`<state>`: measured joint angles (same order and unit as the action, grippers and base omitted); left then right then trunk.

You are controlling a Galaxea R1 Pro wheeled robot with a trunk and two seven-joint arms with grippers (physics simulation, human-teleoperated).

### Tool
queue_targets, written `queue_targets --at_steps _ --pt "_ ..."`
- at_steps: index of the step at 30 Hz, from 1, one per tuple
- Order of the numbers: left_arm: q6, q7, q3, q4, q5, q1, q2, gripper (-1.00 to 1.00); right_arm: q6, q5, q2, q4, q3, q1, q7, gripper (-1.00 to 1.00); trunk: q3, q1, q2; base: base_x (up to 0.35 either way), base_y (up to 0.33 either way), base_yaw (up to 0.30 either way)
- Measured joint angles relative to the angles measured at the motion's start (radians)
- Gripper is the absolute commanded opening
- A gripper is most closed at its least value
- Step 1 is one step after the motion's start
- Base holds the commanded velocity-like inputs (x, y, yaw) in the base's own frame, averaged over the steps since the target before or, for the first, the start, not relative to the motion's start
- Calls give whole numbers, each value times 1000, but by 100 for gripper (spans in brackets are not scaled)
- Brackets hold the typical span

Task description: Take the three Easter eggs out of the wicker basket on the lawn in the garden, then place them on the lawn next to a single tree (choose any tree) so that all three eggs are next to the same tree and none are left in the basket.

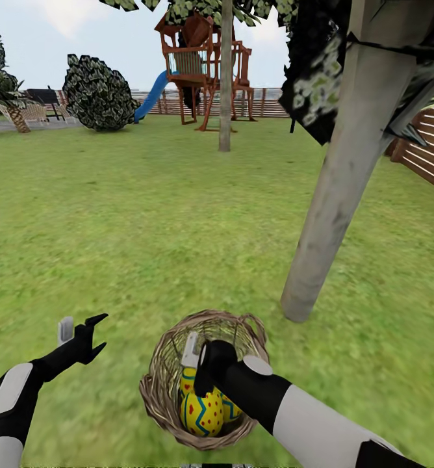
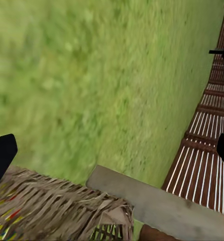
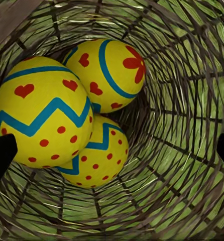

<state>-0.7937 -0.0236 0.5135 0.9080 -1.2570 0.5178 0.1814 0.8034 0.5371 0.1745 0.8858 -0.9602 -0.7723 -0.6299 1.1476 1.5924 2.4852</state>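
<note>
The lawn spreads across the head view, edged by a slat fence at 3 o'clock and a play tower with a blue slide at 12 o'clock. A round bush stands at 11 o'clock. The tree, pale-grey in the trunk, leans in from 1 o'clock, its foot on the grass just beyond the basket; a thinner trunk rises farther back.

The basket sits on the grass at 6 o'clock. All three eggs lie in it, touching one another: a zigzag-banded one with hearts, one with a flower mark and a dotted one beneath them.

The right gripper reaches down into the basket mouth, its jaws spread wide and gripping nothing, fingertips at either side above the eggs. The left gripper hovers over bare grass at 8 o'clock, beside the basket, jaws wide apart and empty. Its camera looks past the basket rim to the trunk and fence.
</note>
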Motion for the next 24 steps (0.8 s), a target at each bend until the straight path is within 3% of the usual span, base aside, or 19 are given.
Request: queue_targets --at_steps 4,5,6,14,18,24 --pt "0 0 0 0 0 0 0 100 0 0 0 -20 -2 0 22 100 14 9 15 0 0 0" --pt "0 0 0 0 0 0 0 100 -1 1 0 -21 -3 0 82 100 18 9 15 0 0 0" --pt "0 0 -1 0 0 0 -1 100 0 0 0 -22 -3 0 85 100 22 10 15 0 0 0" --pt "0 0 -2 0 0 0 -2 100 -4 0 0 -6 -3 0 85 100 53 13 17 0 0 0" --pt "1 1 -29 0 0 0 -2 100 -12 -5 0 -1 1 0 82 100 68 15 18 0 0 0" --pt "2 1 -34 -3 0 0 -2 100 -15 -8 0 1 3 0 76 100 91 18 20 0 0 0"
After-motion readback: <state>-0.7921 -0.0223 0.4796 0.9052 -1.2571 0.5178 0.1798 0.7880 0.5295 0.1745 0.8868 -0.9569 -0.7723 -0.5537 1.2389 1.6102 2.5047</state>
